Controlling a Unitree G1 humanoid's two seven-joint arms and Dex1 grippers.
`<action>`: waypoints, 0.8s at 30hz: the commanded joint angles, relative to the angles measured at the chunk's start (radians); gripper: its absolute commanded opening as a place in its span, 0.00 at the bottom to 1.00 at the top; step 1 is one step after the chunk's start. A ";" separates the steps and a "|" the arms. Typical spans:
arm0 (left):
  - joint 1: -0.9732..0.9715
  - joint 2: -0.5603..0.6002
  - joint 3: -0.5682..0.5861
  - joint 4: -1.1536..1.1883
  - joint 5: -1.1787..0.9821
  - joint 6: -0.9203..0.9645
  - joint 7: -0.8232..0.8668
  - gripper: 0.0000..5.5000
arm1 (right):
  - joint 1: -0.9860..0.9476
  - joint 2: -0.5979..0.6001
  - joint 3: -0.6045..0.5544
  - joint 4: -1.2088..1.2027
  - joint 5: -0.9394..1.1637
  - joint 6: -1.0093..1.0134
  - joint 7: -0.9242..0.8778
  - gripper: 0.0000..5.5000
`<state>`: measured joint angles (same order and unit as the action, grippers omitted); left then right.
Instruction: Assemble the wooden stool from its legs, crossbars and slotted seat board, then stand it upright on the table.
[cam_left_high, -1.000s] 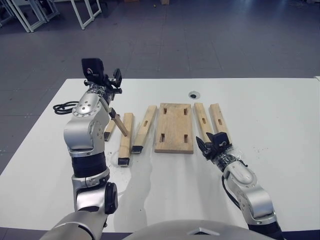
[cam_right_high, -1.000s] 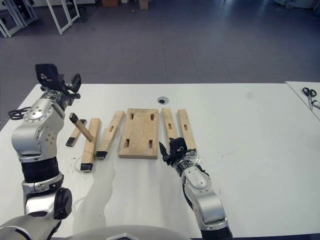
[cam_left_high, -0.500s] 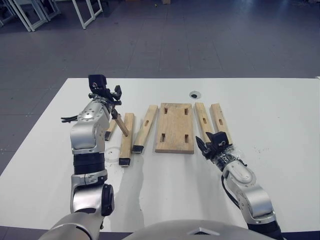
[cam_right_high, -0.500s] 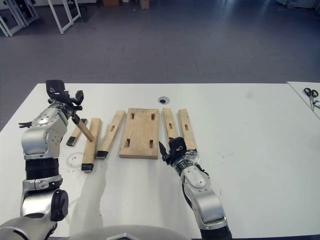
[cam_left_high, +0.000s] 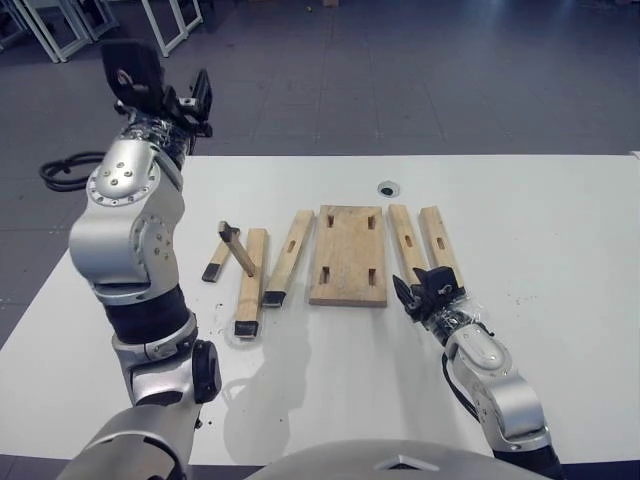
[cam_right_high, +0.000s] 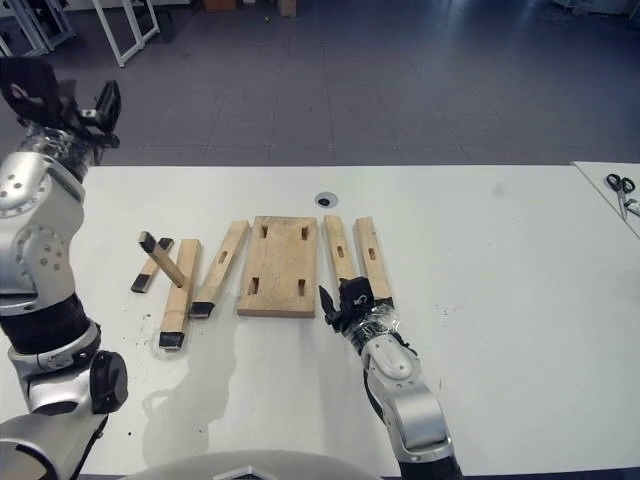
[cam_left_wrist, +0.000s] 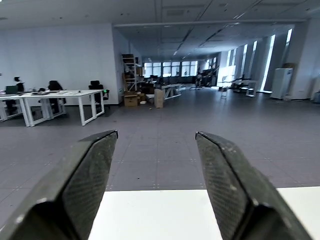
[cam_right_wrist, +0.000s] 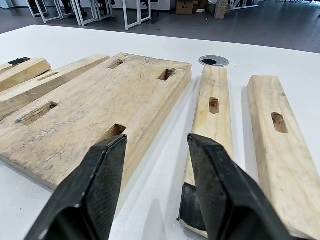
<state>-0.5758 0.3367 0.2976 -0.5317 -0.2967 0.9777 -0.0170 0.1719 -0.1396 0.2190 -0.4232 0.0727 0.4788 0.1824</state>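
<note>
Wood parts were laid out in a row on the white table (cam_left_high: 560, 230). The slotted seat board (cam_left_high: 348, 256) was seen lying flat at the middle, its four slots facing up. Two legs (cam_left_high: 404, 240) (cam_left_high: 438, 243) were placed flat just to its right, side by side, and two more (cam_left_high: 290, 255) (cam_left_high: 252, 275) to its left, their dark-capped ends turned toward the robot. A short crossbar (cam_left_high: 238, 248) was propped at a slant on the outermost left leg, its lower end at the leg's slot; whether it was seated there could not be told. A second crossbar (cam_left_high: 215, 262) was laid flat just beyond that leg.

The left gripper (cam_left_wrist: 156, 135) was held high above the far left corner of the table, well apart from every part, its fingers spread and nothing between them. The right gripper (cam_right_wrist: 156, 142) was held low over the table at the near ends of the board and the leg beside it, likewise part open and grasping nothing. A round cable hole (cam_left_high: 387, 189) was seen beyond the board.
</note>
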 joint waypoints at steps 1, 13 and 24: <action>0.420 -0.065 -0.073 -0.304 0.011 0.021 0.012 0.63 | 0.019 -0.006 -0.006 -0.024 -0.004 0.016 -0.005 0.40; 1.194 -0.098 -0.221 -0.177 0.067 -0.221 -0.100 0.82 | 0.032 -0.045 -0.016 -0.036 -0.002 0.026 0.022 0.40; 0.926 -0.198 -0.233 0.227 0.123 -0.277 -0.009 0.73 | -0.047 -0.006 -0.147 -0.010 0.045 0.138 -0.039 0.40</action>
<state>0.3021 0.1716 0.0672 -0.3725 -0.1710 0.6274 -0.0485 0.1569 -0.1690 0.1278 -0.4383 0.0947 0.5601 0.1776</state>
